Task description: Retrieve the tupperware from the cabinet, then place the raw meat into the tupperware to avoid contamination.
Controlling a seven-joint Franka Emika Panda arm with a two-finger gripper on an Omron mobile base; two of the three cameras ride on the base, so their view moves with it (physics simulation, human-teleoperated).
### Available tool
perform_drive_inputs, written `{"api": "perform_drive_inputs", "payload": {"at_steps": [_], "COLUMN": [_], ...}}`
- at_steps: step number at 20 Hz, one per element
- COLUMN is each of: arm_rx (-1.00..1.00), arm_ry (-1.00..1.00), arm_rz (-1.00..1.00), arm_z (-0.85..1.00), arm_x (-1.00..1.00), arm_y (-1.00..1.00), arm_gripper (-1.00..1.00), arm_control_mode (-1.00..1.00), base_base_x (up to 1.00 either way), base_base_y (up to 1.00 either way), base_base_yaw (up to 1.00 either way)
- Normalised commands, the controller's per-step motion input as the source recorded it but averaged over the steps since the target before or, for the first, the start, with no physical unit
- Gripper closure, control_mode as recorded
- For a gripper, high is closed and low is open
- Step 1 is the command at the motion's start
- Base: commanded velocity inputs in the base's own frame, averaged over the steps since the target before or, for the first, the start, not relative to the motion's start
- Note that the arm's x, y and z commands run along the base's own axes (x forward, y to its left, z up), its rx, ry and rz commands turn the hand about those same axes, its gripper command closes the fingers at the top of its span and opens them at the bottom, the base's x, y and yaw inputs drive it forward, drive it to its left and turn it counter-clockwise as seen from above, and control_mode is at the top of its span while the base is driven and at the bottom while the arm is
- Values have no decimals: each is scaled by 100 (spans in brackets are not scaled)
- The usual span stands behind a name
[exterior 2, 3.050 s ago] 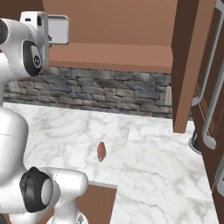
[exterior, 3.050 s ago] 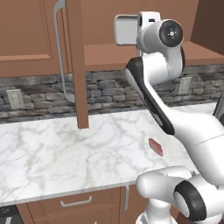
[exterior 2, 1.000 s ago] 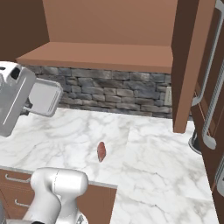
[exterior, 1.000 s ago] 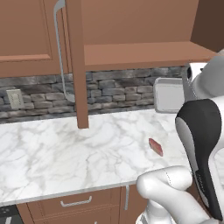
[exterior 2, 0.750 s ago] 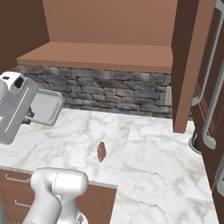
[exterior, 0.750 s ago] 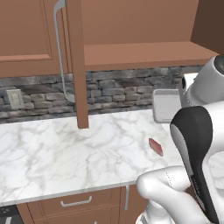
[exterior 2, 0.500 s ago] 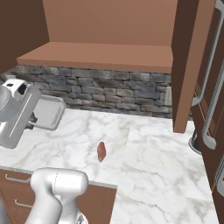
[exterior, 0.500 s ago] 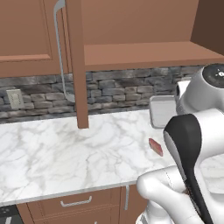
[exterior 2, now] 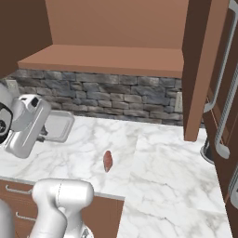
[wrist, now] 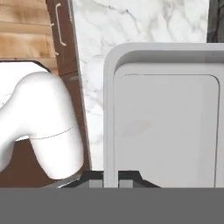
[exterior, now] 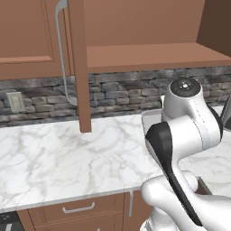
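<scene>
Translucent plastic, the tupperware (wrist: 166, 127) hangs low over the marble counter (exterior 2: 158, 162) because your gripper (wrist: 111, 177) pinches its near rim, with the raw meat (exterior 2: 108, 160) lying near.

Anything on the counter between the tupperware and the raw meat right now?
Nothing: in the right base view, bare marble countertop runs from the tupperware, held by the end effector, to the raw meat.

Whitish see-through tupperware (wrist: 166, 131), red-pink raw meat (exterior 2: 108, 161) with a paler edge. Counter (exterior 2: 158, 172) is white marble with grey veins, backsplash (exterior 2: 116, 95) is grey-brown stacked stone, and the cabinet (exterior: 144, 27) is reddish-brown wood with silver handles (exterior: 63, 54).
</scene>
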Motion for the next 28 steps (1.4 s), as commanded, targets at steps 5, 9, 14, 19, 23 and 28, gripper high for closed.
{"api": "perform_drive_inputs", "payload": {"at_steps": [5, 9, 14, 19, 23, 28], "arm_rx": [-2, 2, 4, 4, 6, 1], "arm_ry": [11, 9, 10, 7, 10, 11], "arm_rz": [8, 12, 12, 12, 12, 10], "arm_z": [-47, -54, -59, -58, -45, -49], "arm_x": [56, 45, 51, 44, 34, 41], "arm_y": [17, 13, 11, 11, 16, 6], "arm_gripper": [100, 100, 100, 100, 100, 100], "arm_control_mode": [-100, -100, -100, -100, -100, -100], "base_base_x": [0, 0, 0, 0, 0, 0], "base_base_y": [0, 0, 0, 0, 0, 0], "base_base_yaw": [0, 0, 0, 0, 0, 0]}}
